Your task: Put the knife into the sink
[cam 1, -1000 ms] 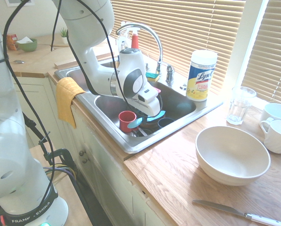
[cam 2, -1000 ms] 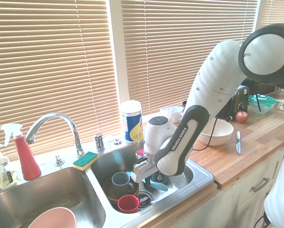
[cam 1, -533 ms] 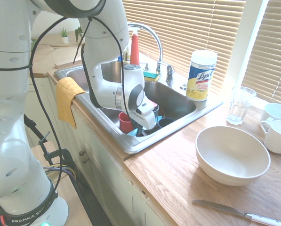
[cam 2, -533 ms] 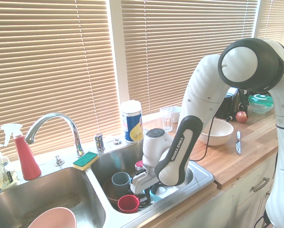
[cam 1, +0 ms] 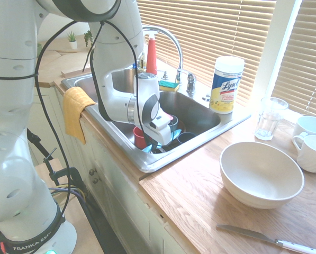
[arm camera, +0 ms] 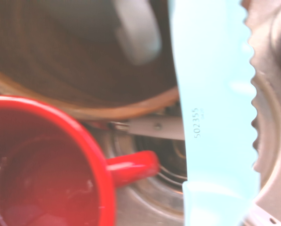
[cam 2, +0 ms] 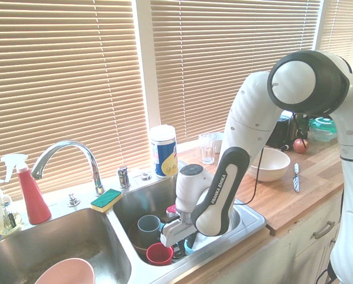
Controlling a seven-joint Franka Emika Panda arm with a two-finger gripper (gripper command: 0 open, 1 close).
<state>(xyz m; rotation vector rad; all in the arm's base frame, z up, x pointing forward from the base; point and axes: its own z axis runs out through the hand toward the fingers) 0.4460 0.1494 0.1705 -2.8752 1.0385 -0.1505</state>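
Note:
The light-blue plastic knife (arm camera: 215,113) fills the wrist view, serrated edge showing, above a red cup (arm camera: 41,165) and a brown bowl (arm camera: 84,70). My gripper (cam 1: 159,142) is low inside the right basin of the steel sink (cam 1: 163,161), shut on the knife (cam 1: 174,133), whose blue ends stick out on either side of it. From the other side the gripper (cam 2: 185,241) hangs just over the dishes, beside the red cup (cam 2: 159,253). Only a sliver of the knife (cam 2: 190,245) shows there. The arm hides the fingers themselves.
The basin also holds a grey-blue cup (cam 2: 148,223). A curved faucet (cam 1: 168,37) stands behind. On the counter are a wipes canister (cam 1: 226,84), a white bowl (cam 1: 261,173), a glass (cam 1: 269,117) and a metal knife (cam 1: 263,239). A yellow cloth (cam 1: 74,111) hangs over the rim.
The arm has lowered the knife from above the basin down among the dishes, next to the red cup. The gripper stays closed on it.

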